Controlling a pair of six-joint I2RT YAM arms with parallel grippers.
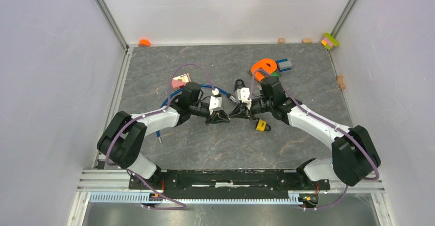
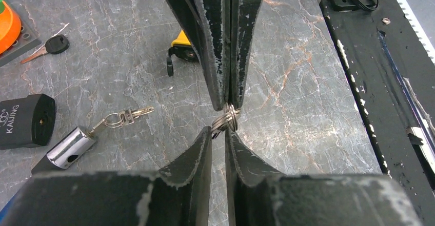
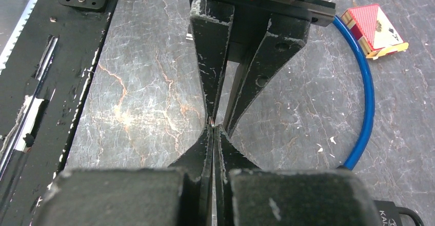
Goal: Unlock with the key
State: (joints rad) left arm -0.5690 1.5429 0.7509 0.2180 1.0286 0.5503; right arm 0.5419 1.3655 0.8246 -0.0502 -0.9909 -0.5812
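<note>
Right tool (image 2: 226, 102) pinches the key ring (image 2: 226, 119); left tool (image 2: 219, 134), tips narrowly spread, meets it head-on at the ring; yellow padlock (image 1: 262, 125) lies nearer the right arm (image 1: 313, 121).

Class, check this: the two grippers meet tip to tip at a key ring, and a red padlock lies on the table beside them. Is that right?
No. The padlock beside them is yellow, not red; the top view shows it. The rest holds.

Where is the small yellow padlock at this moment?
In the top view, the small yellow padlock lies on the grey stone-patterned table, right of centre, just on the near side of the right gripper.
</note>
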